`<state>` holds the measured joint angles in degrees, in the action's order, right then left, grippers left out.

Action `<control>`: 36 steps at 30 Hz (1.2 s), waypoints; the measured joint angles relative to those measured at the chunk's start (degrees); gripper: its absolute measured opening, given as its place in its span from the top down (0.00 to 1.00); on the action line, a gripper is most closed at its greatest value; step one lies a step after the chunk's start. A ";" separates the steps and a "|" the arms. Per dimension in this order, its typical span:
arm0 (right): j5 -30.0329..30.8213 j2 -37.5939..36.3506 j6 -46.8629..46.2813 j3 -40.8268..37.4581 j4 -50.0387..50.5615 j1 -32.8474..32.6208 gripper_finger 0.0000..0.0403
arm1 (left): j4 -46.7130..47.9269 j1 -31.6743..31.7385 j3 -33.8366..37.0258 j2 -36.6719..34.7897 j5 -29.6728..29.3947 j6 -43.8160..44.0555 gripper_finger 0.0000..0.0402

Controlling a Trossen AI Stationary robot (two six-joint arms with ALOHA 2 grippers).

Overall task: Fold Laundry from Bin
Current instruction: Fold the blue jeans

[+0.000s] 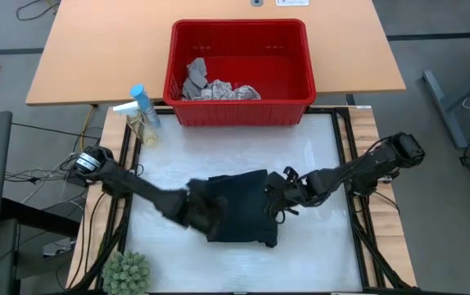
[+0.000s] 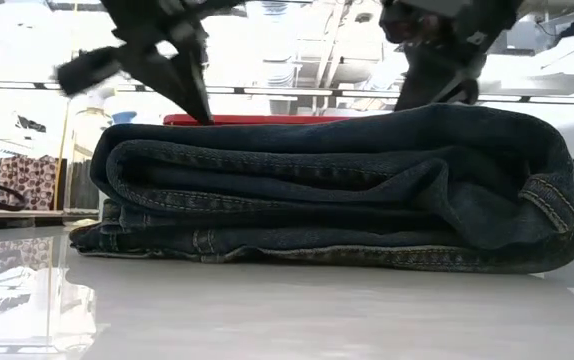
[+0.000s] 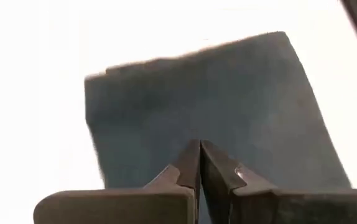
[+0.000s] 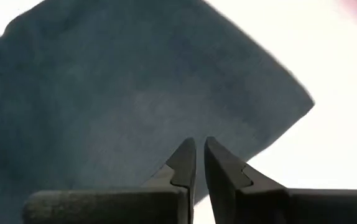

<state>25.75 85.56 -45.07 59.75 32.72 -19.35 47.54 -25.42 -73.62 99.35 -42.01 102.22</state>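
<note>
Trousers (image 1: 239, 217) folded on table, both claws, left (image 3: 198, 163) and right (image 4: 199, 163), clenched empty above them; 2 cloths (image 1: 214, 86) left in bin (image 1: 300, 49).

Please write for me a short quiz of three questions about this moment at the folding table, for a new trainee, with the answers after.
1. True or false: the dark trousers lie folded on the table, outside the red bin.
2. What is left inside the bin? A) nothing B) a grey cloth and a leaf-print cloth C) a spray bottle
3. Fill in: the left gripper and the right gripper are both over the ____.

Key
1. True.
2. B. The spray bottle stands outside the bin, beside it.
3. Trousers; both show their fingers close together.
</note>
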 joint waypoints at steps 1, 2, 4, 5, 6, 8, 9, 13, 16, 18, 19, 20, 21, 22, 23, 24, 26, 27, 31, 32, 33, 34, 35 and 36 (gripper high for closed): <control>-0.06 0.00 0.39 0.00 -0.25 0.58 0.87 | -0.68 1.44 -0.02 0.02 0.59 -4.50 1.00; -0.08 0.00 0.56 0.00 -0.43 1.10 0.87 | -1.28 2.77 -0.05 0.07 0.77 -8.96 1.00; -0.28 0.02 0.53 0.00 -0.51 1.85 0.88 | -2.14 5.69 0.16 0.15 0.82 -15.34 1.00; -0.99 0.02 0.55 0.00 -0.47 2.09 0.88 | -2.72 7.21 0.61 0.15 1.11 -17.46 1.00; -1.73 0.02 0.56 0.00 -0.47 2.29 0.89 | -3.04 8.67 0.95 0.15 1.73 -19.71 1.00; -3.01 0.00 0.53 0.00 -0.28 2.29 0.90 | -5.40 11.20 1.55 0.15 3.99 -26.07 1.00; -3.30 0.00 0.52 0.00 -0.34 2.29 0.90 | -7.41 12.15 1.76 0.15 5.09 -29.81 1.00; -3.38 -0.02 -0.37 0.00 -0.25 2.25 0.92 | -12.90 14.95 4.38 0.70 8.72 -38.12 1.00; -3.42 -0.02 -0.51 0.00 -0.07 2.25 0.93 | -16.46 17.17 8.47 0.98 12.60 -40.28 1.00; -3.43 -0.02 -0.51 0.00 -0.03 2.25 0.94 | -18.78 17.98 11.43 0.90 13.15 -40.79 1.00; -3.43 -0.02 -0.50 0.00 -0.04 2.25 0.94 | -19.24 18.41 12.73 0.90 13.37 -40.67 1.00; -3.44 -0.04 -0.51 0.00 -0.02 2.25 0.94 | -19.96 18.93 13.80 0.90 14.20 -40.36 1.00; -3.53 -0.04 -0.51 0.00 -0.07 2.25 0.94 | -20.54 19.42 14.62 0.84 15.25 -40.28 1.00; -3.69 -0.05 -0.51 0.00 -0.13 2.25 0.93 | -21.00 19.82 15.40 0.70 16.08 -40.40 1.00; -3.75 -0.07 -0.51 0.00 -0.22 2.25 0.93 | -21.46 20.05 16.14 0.63 16.52 -40.60 1.00; -3.75 -0.07 -0.49 0.00 -0.33 2.25 0.93 | -21.95 20.07 16.73 0.63 16.70 -40.61 1.00; -3.78 -0.07 -0.49 0.00 -0.33 2.25 0.93 | -21.96 20.07 17.23 0.63 16.76 -40.05 1.00; -3.78 -0.09 -0.49 0.00 -0.26 2.25 0.93 | -21.27 20.04 17.29 0.51 16.76 -39.47 1.00; -3.80 -0.09 -0.05 0.00 -0.21 2.25 0.94 | -15.97 20.01 17.29 0.33 16.83 -33.83 1.00; -3.80 -0.09 -0.01 0.00 -0.21 2.25 0.94 | -14.59 20.01 17.30 0.33 17.02 -31.95 1.00; -3.80 -0.09 0.01 0.00 -0.17 2.25 0.94 | -13.39 20.01 17.31 0.33 17.40 -30.57 1.00; -3.80 -0.09 0.07 0.00 -0.17 2.25 0.93 | -12.29 19.90 17.31 0.33 17.88 -29.10 1.00; -3.80 -0.09 0.08 0.00 -0.17 2.25 0.92 | -10.99 19.67 17.30 0.33 18.28 -27.23 1.00; -3.80 -0.09 0.08 0.00 -0.17 2.25 0.92 | -9.32 19.29 17.29 0.33 18.40 -25.27 1.00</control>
<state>21.96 85.47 -44.99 59.75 32.56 -17.10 38.22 -6.13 -56.34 99.68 -23.62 76.95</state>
